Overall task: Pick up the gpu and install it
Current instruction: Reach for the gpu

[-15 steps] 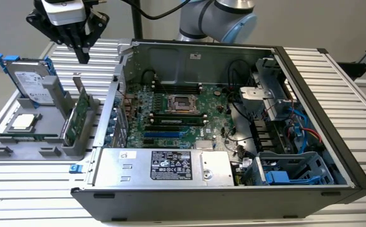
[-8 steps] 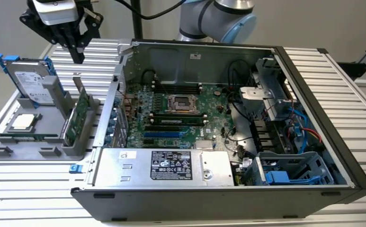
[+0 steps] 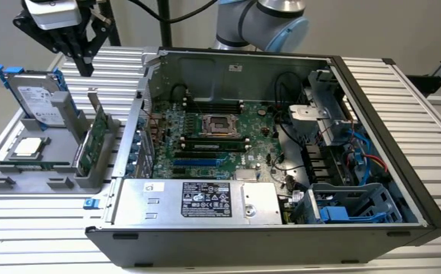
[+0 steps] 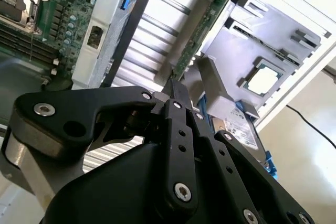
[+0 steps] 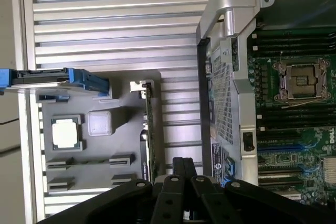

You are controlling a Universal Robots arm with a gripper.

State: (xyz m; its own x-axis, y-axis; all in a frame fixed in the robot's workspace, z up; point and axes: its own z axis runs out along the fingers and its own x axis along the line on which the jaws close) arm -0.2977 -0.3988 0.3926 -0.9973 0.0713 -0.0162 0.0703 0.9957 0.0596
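The gpu (image 3: 97, 134) is a thin green card standing on edge in a slot of the grey holder tray (image 3: 22, 185), with its silver bracket end uppermost. Both wrist views catch it edge-on, as a slim dark-green strip (image 5: 149, 124) (image 4: 202, 30). My gripper (image 3: 83, 64) hangs above and behind the tray, at the exterior view's upper left, apart from the card. Its black fingers are closed together with nothing between them (image 5: 184, 163) (image 4: 176, 85).
A silver hard drive (image 3: 41, 97) with blue tabs and a processor chip (image 3: 28, 147) share the tray. The open computer case (image 3: 372, 91) lies at the exterior view's right, with its motherboard (image 3: 205, 137), blue card slots (image 3: 197, 162) and power supply (image 3: 197, 200) exposed.
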